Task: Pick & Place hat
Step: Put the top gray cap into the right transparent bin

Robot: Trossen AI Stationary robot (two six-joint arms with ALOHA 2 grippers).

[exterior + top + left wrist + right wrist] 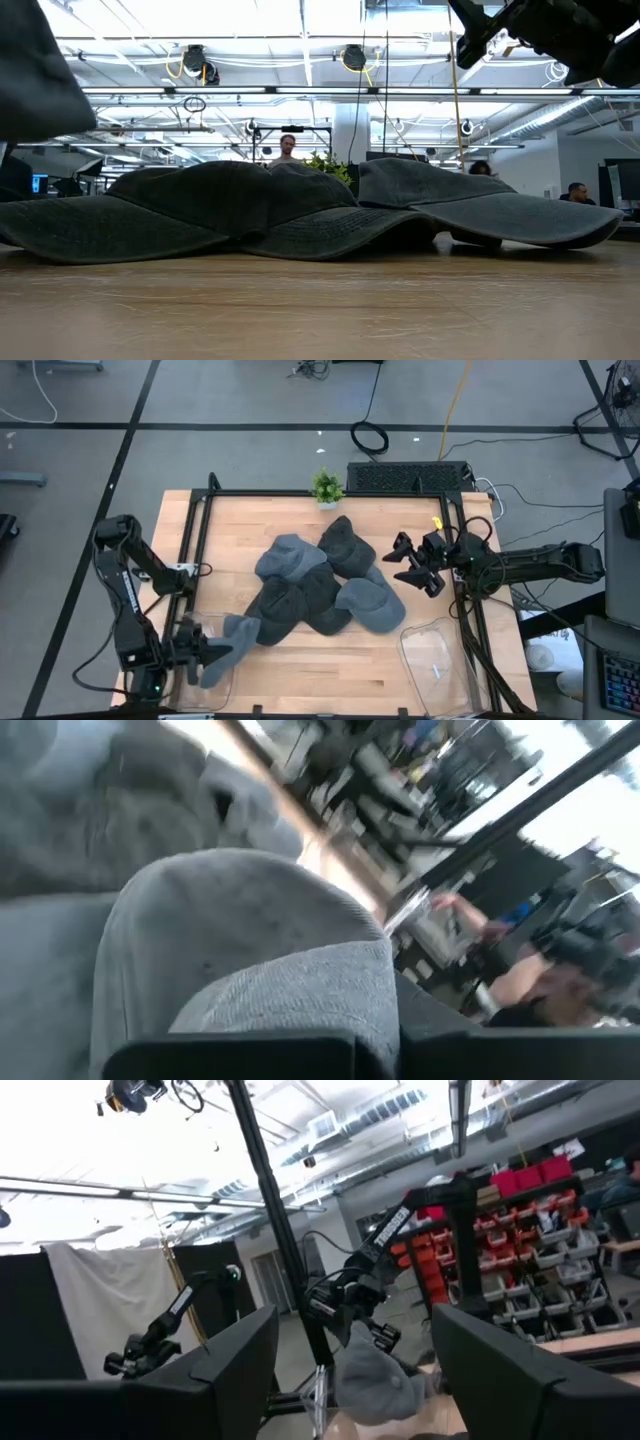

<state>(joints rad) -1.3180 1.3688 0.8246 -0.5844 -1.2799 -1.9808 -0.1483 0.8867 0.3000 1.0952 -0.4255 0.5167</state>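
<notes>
Hat (222, 647) over left bin (222, 690), left gripper (212, 653) clamped

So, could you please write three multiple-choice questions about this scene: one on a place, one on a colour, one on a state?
1. Where is the small green plant?
A. At the far edge of the table
B. Inside the clear bin
C. On top of the hats

2. What colour are the hats in the pile?
A. Red and yellow
B. Grey, some darker and some lighter
C. White

3. In what state is the left pincer?
A. Open and empty above the pile
B. Out of view
C. Shut on a hat

Answers:
1. A: the high view shows the plant at the far edge, beyond the pile.
2. B: every hat there is a shade of grey.
3. C: in the high view a grey hat hangs from it at the near left corner, while the right pincer is open and empty beside the pile.
</notes>
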